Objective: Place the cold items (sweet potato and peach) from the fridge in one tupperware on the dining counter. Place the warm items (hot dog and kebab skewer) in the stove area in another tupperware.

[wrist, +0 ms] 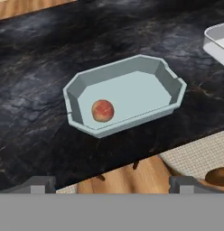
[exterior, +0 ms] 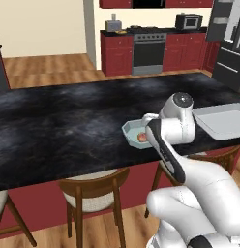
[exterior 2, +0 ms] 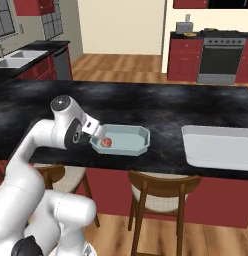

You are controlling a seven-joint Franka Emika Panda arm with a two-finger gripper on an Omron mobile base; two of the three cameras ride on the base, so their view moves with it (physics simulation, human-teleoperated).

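A round reddish peach [wrist: 103, 110] lies at one end of a pale blue tupperware [wrist: 132, 90] near the front edge of the black dining counter [exterior: 68, 121]. The base views show the same peach [exterior: 141, 137] [exterior 2: 106, 142] in that tupperware [exterior 2: 141, 135]. My gripper [wrist: 111, 182] hangs open and empty just above and in front of the tupperware, over the counter's edge, and it is seen from the side as the gripper [exterior 2: 96, 131]. A second, larger pale grey tupperware [exterior 2: 216, 145] [exterior: 223, 121] sits to the right. Sweet potato, hot dog and kebab skewer are out of view.
Wooden stools [exterior: 93, 189] [exterior 2: 161, 192] stand tucked under the counter's front edge. Far behind are the stove [exterior: 148, 51], red cabinets and a dark fridge [exterior: 228, 38]. A sink [exterior 2: 16, 57] is at the far left.
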